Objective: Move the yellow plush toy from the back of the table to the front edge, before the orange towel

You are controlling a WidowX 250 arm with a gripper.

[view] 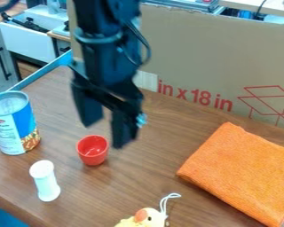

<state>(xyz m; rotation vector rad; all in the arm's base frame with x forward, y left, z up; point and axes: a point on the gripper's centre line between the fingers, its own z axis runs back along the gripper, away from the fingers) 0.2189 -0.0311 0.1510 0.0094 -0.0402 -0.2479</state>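
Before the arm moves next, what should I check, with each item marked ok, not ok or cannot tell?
1. Gripper open and holding nothing: ok.
2. Red cup upright on the table: ok.
3. Gripper height relative to the cup's rim: cannot tell.
4. White container standing upright: ok.
5. Blue-and-white can upright: ok.
6. Yellow toy fully in frame: not ok, cut off by the bottom edge.

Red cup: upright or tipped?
Upright. The red cup stands on its base on the table, its rim facing up and its inside showing.
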